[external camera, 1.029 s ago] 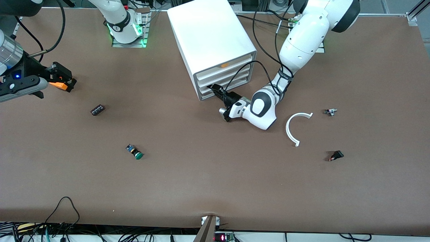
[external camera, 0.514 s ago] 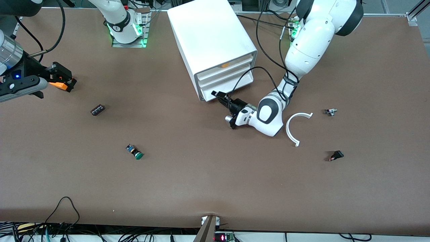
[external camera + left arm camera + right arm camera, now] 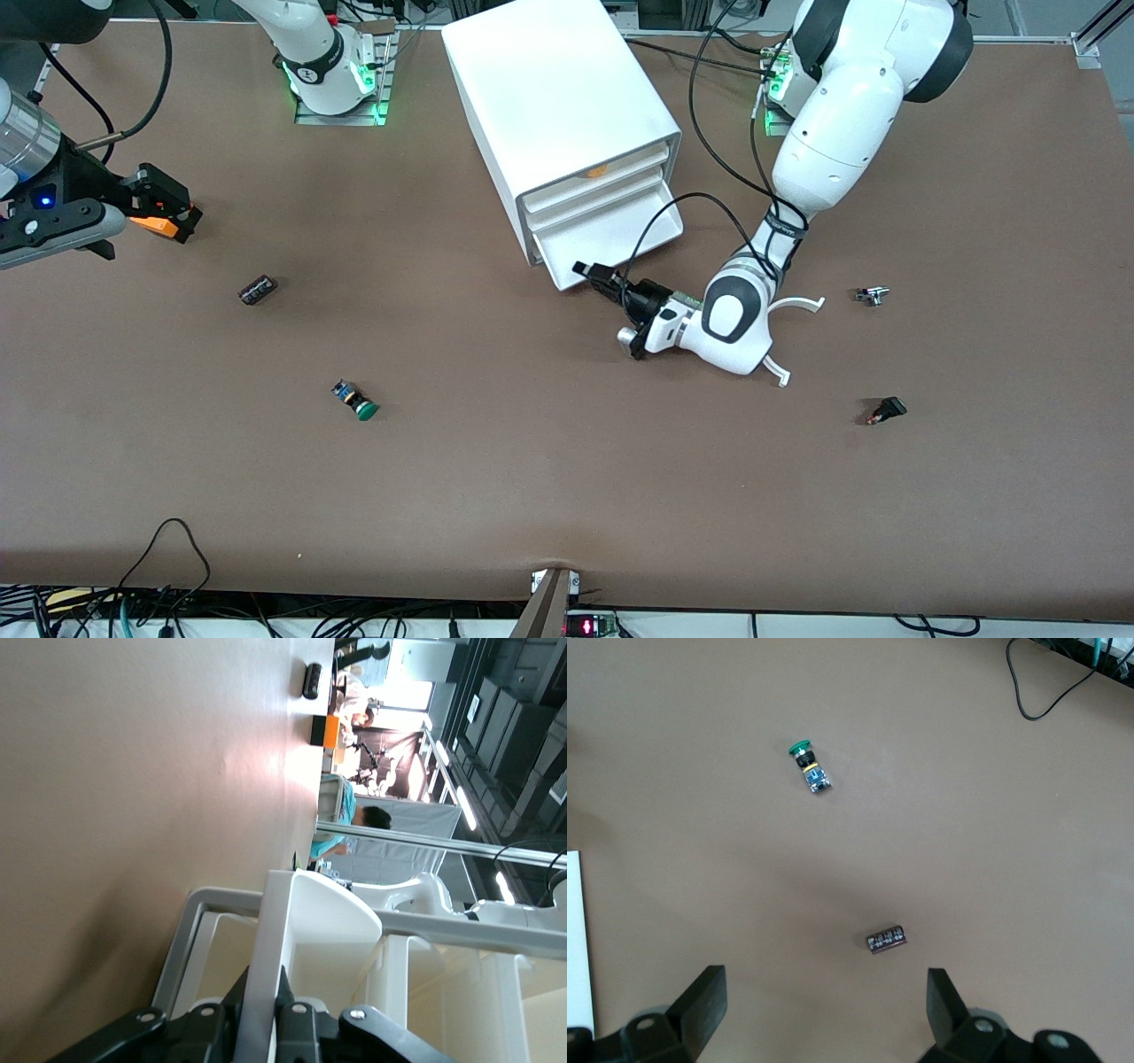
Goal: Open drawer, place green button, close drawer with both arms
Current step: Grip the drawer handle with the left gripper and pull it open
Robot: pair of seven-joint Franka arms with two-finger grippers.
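The white cabinet (image 3: 558, 97) stands at the middle of the table. Its lowest drawer (image 3: 602, 239) is pulled partly out and shows a plain white tray. My left gripper (image 3: 586, 269) is shut on the drawer's front lip; the left wrist view shows the white lip (image 3: 310, 912) pinched in my left gripper (image 3: 262, 997). The green-capped button (image 3: 356, 401) lies on the table, nearer to the front camera, toward the right arm's end. My right gripper (image 3: 168, 210) waits open above the table at that end. In the right wrist view my right gripper (image 3: 824, 985) is empty, and the button (image 3: 808, 766) lies apart from it.
A small dark cylinder (image 3: 257, 290) lies between the right gripper and the button. A white curved piece (image 3: 802, 304), a small metal part (image 3: 872, 295) and a black switch with a red tip (image 3: 886, 411) lie toward the left arm's end. Something orange (image 3: 594, 171) shows in the top drawer.
My left gripper has drawn the lowest drawer out of the cabinet, toward the front camera. The right arm has not moved.
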